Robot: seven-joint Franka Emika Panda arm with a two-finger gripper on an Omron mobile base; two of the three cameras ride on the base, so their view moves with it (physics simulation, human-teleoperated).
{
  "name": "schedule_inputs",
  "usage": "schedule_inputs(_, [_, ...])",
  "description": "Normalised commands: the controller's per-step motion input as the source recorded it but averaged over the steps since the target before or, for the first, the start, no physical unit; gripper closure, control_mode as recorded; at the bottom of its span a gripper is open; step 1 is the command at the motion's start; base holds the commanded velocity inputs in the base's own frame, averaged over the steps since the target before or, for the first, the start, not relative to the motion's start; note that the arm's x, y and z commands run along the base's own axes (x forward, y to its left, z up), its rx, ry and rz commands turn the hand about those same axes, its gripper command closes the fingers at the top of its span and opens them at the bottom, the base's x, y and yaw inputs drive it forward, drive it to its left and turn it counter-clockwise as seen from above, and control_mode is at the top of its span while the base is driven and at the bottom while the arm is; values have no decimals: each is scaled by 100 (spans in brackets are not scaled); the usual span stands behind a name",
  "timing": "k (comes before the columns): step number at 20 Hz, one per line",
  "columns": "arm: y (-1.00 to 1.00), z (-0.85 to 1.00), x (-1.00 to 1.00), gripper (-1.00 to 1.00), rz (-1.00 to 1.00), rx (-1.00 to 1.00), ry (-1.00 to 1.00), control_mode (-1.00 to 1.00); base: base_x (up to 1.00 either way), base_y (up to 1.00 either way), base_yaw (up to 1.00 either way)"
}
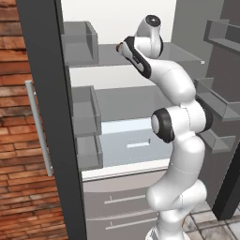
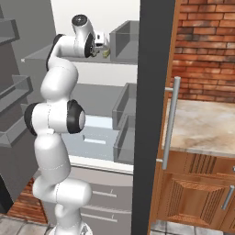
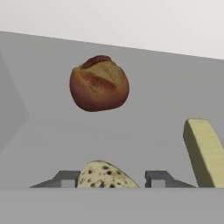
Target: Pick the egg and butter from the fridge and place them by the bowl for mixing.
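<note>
A simulated kitchen with red brick walls frames the open fridge [image 1: 126,18], its white interior crossed by grey shelves with clear bins along the side, its dark grey door [image 1: 44,117] swung out with a silver bar handle [image 1: 40,129]. The white arm reaches up to the top shelf [image 3: 144,109], the gripper [image 3: 113,178] pushed in at shelf level. From the hand camera the two dark fingertips [image 3: 65,178] stand apart on either side of the egg [image 3: 105,176], a pale beige, speckled oval lying on the shelf between them; a sliver of gap shows only on the right side, so whether the pads already touch it cannot be told. The butter [image 3: 204,151], a pale yellow block, lies on the same shelf just beside the egg, off to the right in the hand view. Further back on the shelf sits a dark brown bread roll [image 3: 99,83], well apart from both. In the right base view the butter [image 2: 106,53] peeps out as a small yellowish spot just beyond the hand.
</note>
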Motion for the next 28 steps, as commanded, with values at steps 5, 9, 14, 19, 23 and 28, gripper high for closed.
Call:
schedule_inputs(5, [0, 6, -9, 100, 0, -3, -32, -100, 0, 0, 0])
schedule_inputs(9, [0, 0, 0, 100, 0, 0, 0, -100, 0, 0, 0])
schedule_inputs(14, [2, 15, -58, 100, 0, 0, -12, -100, 0, 0, 0])
schedule_inputs(19, [14, 40, -100, 100, 0, 0, -27, -100, 0, 0, 0])
schedule_inputs(23, [15, 14, -100, 100, -2, 2, -20, -100, 0, 0, 0])
schedule_inputs(28, [7, 14, -100, 100, -15, 12, -8, -100, 0, 0, 0])
